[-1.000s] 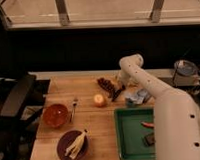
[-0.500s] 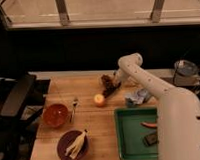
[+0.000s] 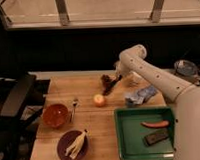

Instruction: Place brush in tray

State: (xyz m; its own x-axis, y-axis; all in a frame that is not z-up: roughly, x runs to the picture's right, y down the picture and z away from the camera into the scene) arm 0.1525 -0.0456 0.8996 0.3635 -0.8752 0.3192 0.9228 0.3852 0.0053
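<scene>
The brush [image 3: 112, 86] is a slim dark stick held in my gripper above the wooden table, beside a brown knobbly cluster [image 3: 105, 78]. My gripper [image 3: 118, 76] is at the far end of the brush, right beside the cluster, with the white arm reaching in from the right. The green tray [image 3: 125, 143] sits at the front right of the table. It holds a red elongated item [image 3: 155, 124] and a short dark block [image 3: 156, 137].
A yellow fruit [image 3: 98, 99] lies near the brush. A blue cloth [image 3: 141, 95] lies behind the tray. An orange bowl [image 3: 55, 115], a fork [image 3: 74, 107] and a purple plate [image 3: 66, 147] with pale husks are at the front left. A dark chair [image 3: 14, 98] stands to the left.
My gripper has moved up off the table, ending at the brush's far end by the brown cluster. The other objects have not moved.
</scene>
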